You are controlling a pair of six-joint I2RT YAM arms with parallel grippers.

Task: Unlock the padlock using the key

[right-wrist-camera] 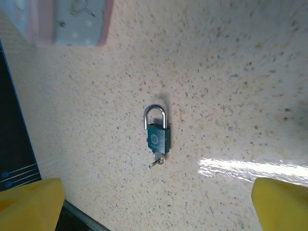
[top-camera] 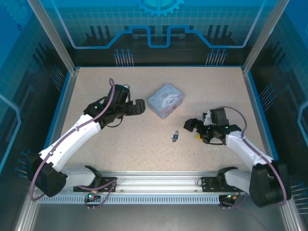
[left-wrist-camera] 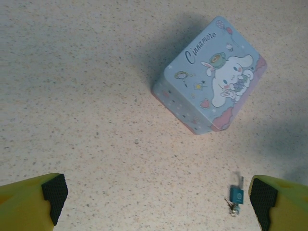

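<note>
The padlock (right-wrist-camera: 157,138), a small teal-grey body with a silver shackle, lies flat on the speckled table, and the key (right-wrist-camera: 158,160) sticks out of its bottom end. My right gripper (right-wrist-camera: 156,211) hovers over it, open, with nothing between its yellow fingers (right-wrist-camera: 33,204). From above, the padlock (top-camera: 176,136) lies just left of the right gripper (top-camera: 193,131). My left gripper (left-wrist-camera: 156,204) is open and holds nothing; the padlock (left-wrist-camera: 236,194) and key (left-wrist-camera: 233,208) lie just inside its right finger (left-wrist-camera: 279,204). From above, the left gripper (top-camera: 139,107) sits left of the tin.
A pale blue cartoon tin box (top-camera: 165,100) lies behind the padlock, between the two arms; it is also in the left wrist view (left-wrist-camera: 209,74). Blue-edged walls (top-camera: 250,96) border the table. A metal rail (top-camera: 159,185) runs along the near edge.
</note>
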